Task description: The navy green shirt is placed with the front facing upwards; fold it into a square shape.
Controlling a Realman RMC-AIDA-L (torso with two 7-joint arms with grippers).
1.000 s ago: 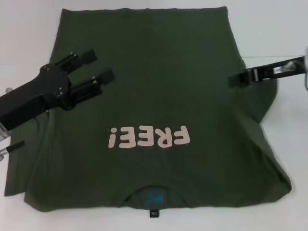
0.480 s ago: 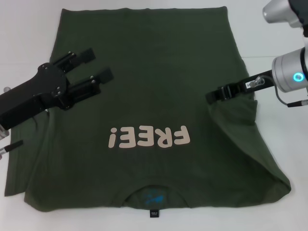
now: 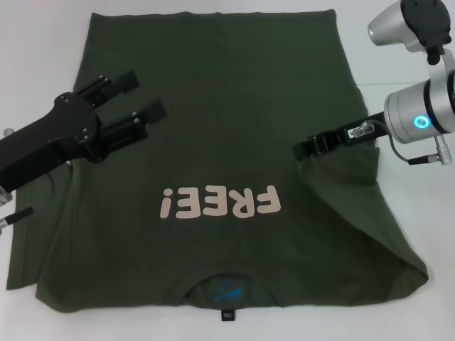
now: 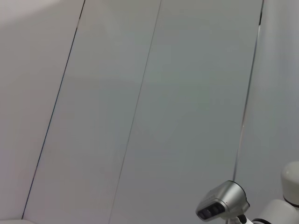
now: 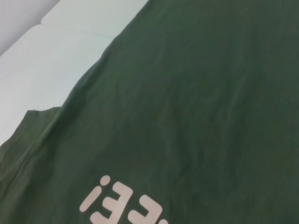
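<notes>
The navy green shirt [image 3: 227, 128] lies front up on the white table [image 3: 398, 57], its pink "FREE!" lettering [image 3: 219, 203] and collar [image 3: 226, 291] toward me. My right gripper [image 3: 304, 148] is shut on the shirt's right sleeve edge and holds it drawn in over the body, with the cloth folded under it. Over the shirt's left side my left gripper [image 3: 142, 96] hovers open, nothing between its fingers. The right wrist view shows the shirt [image 5: 196, 93] and part of the lettering [image 5: 121, 210].
Bare white table [image 5: 56, 60] runs beyond the shirt's hem and along both sides. The right arm's silver joints [image 3: 419, 117] hang over the table at the right. The left wrist view shows only pale wall panels and a silver right-arm joint [image 4: 222, 205].
My right gripper has moved left and toward me, from the shirt's right edge inward, dragging the sleeve over the body. The left gripper has stayed where it was.
</notes>
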